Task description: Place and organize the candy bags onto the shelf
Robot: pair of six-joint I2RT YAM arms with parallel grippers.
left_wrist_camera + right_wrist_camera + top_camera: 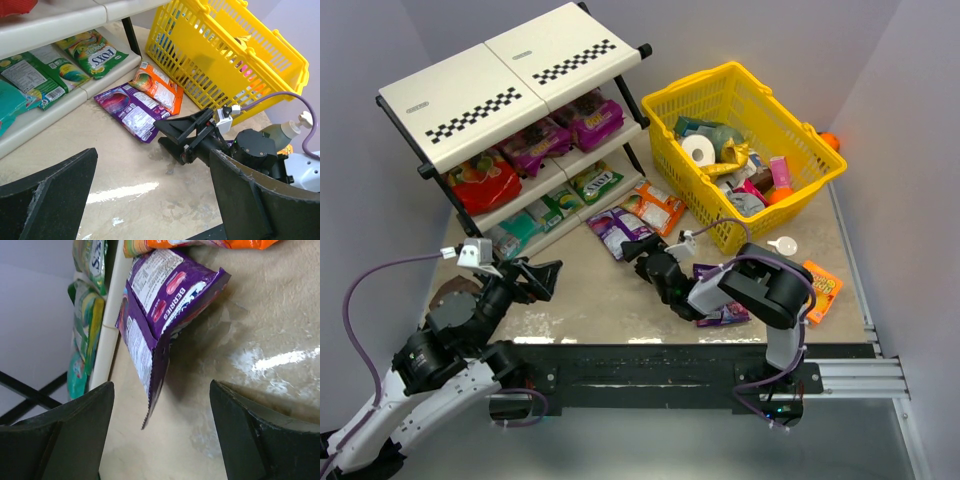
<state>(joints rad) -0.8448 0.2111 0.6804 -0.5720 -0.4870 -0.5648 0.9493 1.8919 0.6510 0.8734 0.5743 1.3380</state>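
Plainly the right gripper (pixel 638 250) is the nearer one: its jaws stand apart and empty, with the purple candy bag (pixel 165 300) lying just ahead on the surface, long axis running away toward the shelf (pixel 520 75), near edge curled up. The left gripper (pixel 545 275), jaws wide apart, hovers well left of it.
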